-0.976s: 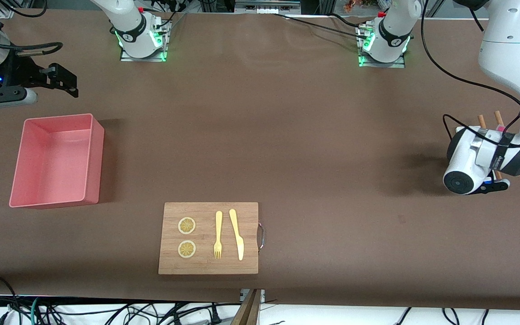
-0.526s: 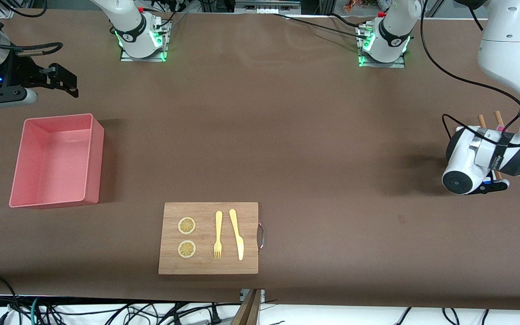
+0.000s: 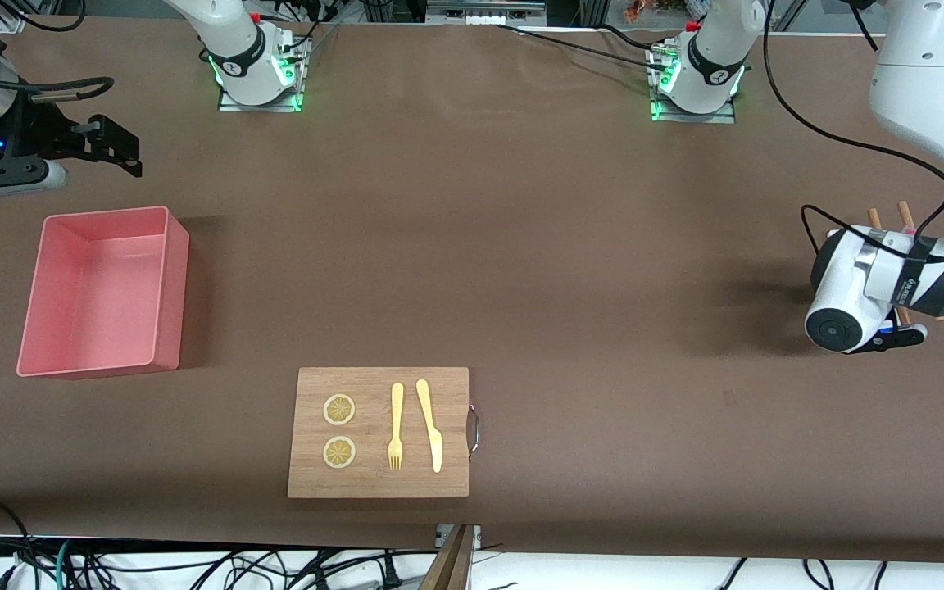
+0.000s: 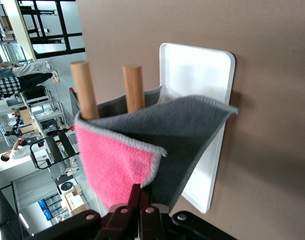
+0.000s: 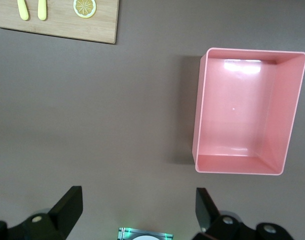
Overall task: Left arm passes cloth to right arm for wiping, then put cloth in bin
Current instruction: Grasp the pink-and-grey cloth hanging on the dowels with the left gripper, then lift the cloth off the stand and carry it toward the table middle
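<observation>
Cloth (image 4: pixel 157 145) — pinched in closed left end effector (image 4: pixel 141 209).

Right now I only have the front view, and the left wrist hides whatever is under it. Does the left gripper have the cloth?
Observer: Yes. In the left wrist view the left gripper is shut on the cloth, pinching one edge of it.
Operator: Is it clear of those pegs?
Observer: No. The cloth drapes against the two wooden pegs, grey face toward them.
Operator: Is the right side ready to receive?
Observer: The right wrist view shows the right gripper open with nothing between its fingers.
</observation>
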